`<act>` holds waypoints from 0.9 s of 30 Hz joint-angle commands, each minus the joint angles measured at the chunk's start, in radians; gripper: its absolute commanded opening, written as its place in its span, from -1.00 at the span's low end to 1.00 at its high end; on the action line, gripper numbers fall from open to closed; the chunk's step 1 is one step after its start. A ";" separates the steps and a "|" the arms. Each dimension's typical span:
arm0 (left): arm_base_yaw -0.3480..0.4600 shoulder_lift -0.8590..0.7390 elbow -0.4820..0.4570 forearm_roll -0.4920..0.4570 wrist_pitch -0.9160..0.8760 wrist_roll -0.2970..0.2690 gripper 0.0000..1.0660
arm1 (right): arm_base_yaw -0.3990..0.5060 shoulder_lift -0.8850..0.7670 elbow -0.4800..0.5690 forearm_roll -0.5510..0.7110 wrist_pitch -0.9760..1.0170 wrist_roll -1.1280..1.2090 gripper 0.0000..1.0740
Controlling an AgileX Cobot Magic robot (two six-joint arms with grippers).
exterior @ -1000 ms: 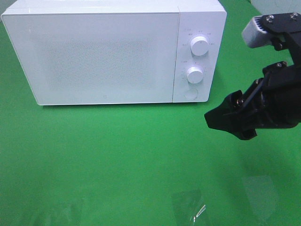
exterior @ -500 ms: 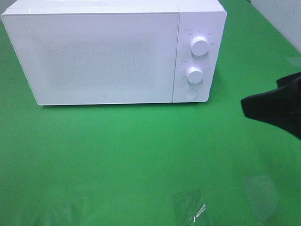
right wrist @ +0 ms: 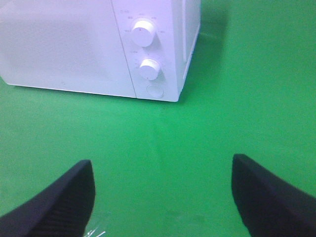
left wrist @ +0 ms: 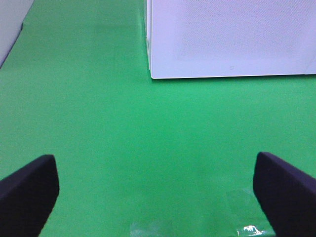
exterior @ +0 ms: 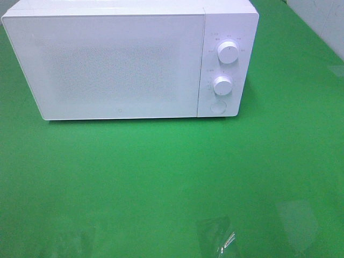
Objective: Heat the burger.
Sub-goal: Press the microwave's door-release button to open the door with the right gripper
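Observation:
The burger is out of view in every frame. A white microwave (exterior: 107, 59) stands at the back of the green cloth with its door shut; it also shows in the left wrist view as the microwave (left wrist: 232, 39) and in the right wrist view as the microwave (right wrist: 74, 44). My left gripper (left wrist: 157, 197) is open over bare cloth, short of the microwave's front left corner. My right gripper (right wrist: 163, 197) is open too, facing the control panel from a distance, with nothing between its fingers. Neither arm appears in the exterior high view.
The microwave's panel carries an upper knob (exterior: 229, 52), a lower knob (exterior: 222, 86) and a round button (exterior: 217, 107). Patches of clear shiny film (exterior: 215, 236) lie on the cloth near the front edge.
My right arm, in front of the microwave's right side a second ago, has drawn back to the right and left the exterior high view. The microwave has not changed.

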 commanded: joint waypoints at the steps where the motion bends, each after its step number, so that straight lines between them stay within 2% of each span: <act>1: -0.004 -0.006 0.003 -0.005 -0.006 -0.004 0.89 | -0.064 -0.102 0.057 -0.001 0.039 0.000 0.37; 5: -0.004 -0.006 0.003 -0.005 -0.006 -0.004 0.89 | -0.122 -0.190 0.112 0.000 0.072 0.000 0.37; 10: -0.004 -0.006 0.003 -0.005 -0.006 -0.004 0.89 | -0.182 -0.286 0.111 0.003 0.075 0.000 0.37; 18: -0.004 -0.006 0.003 -0.005 -0.006 -0.004 0.89 | -0.193 -0.355 0.104 0.043 0.182 0.000 0.37; 23: -0.004 -0.006 0.003 -0.005 -0.006 -0.004 0.89 | -0.193 -0.441 0.125 0.014 0.229 0.000 0.37; 27: -0.004 -0.007 0.003 -0.004 -0.006 -0.003 0.89 | -0.193 -0.439 0.125 0.010 0.229 0.000 0.37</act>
